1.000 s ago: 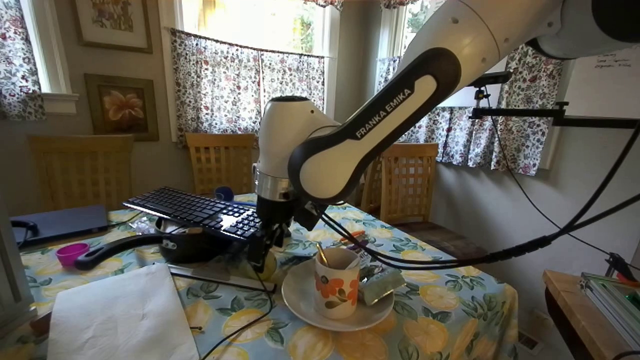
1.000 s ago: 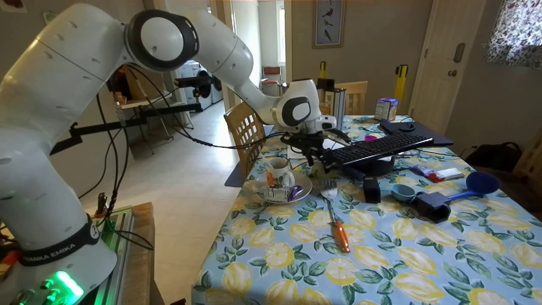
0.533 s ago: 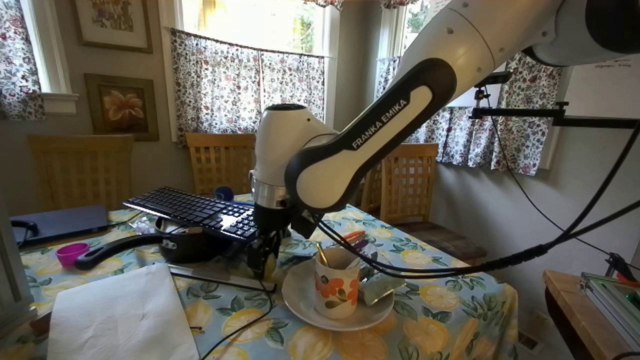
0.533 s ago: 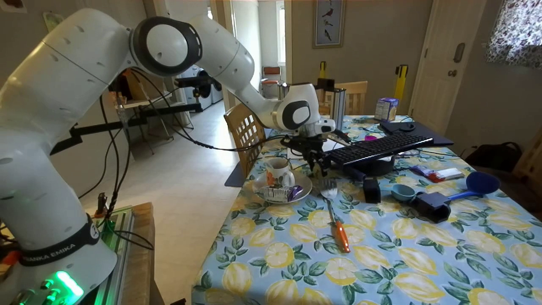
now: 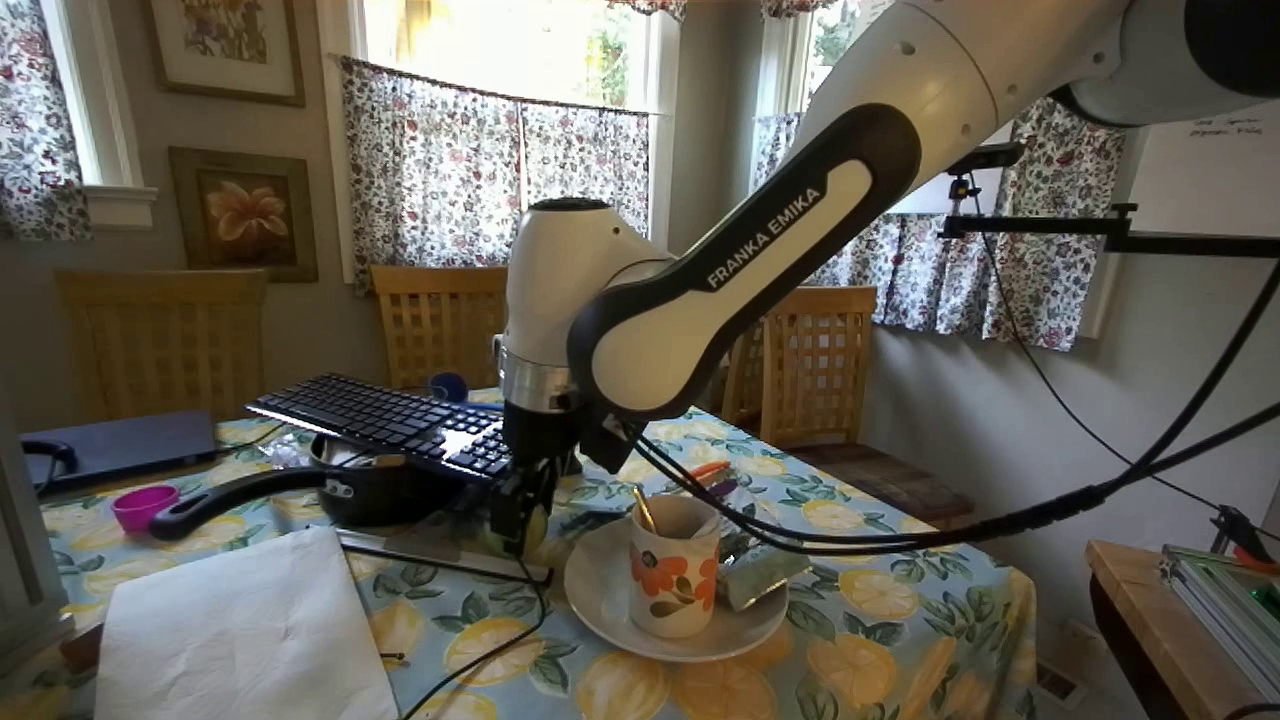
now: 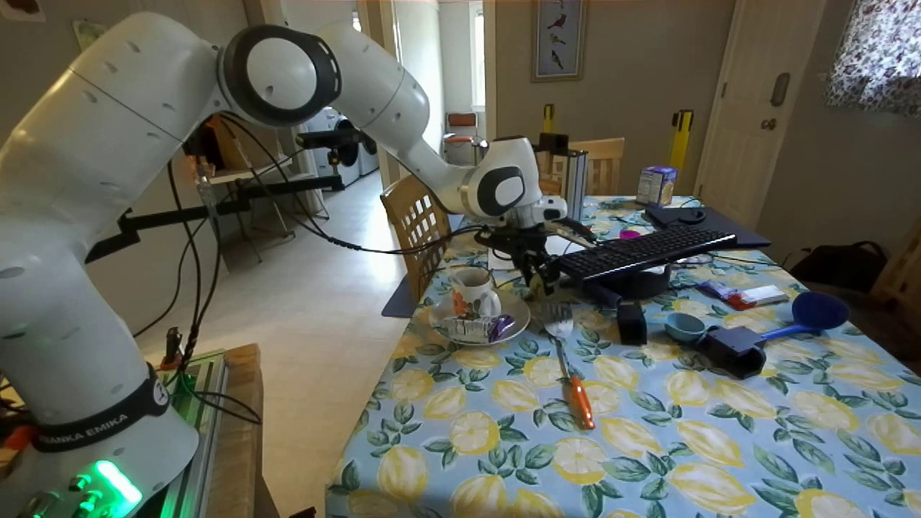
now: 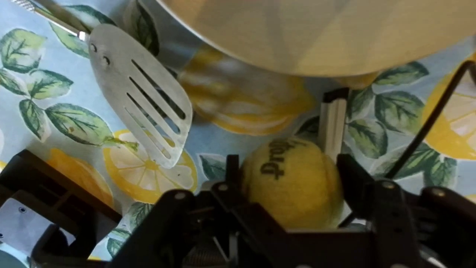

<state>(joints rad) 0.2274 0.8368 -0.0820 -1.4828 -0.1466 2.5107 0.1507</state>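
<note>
Within the black claw point(image 7: 288, 169), a yellow ball point(image 7: 293, 193) with dark lettering; beside it, a white cup point(image 5: 673, 605) with orange flowers; underneath, a light-blue cloth point(image 6: 637, 403) of yellow lemons and green leaves.

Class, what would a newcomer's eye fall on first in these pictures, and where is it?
The white robot arm, stretched over the lemon-print tablecloth in both exterior views, would probably strike first. Next comes the yellow tennis ball, clasped in the gripper in the wrist view. Then an orange-flowered mug, standing on a pale plate in both exterior views too.
</note>
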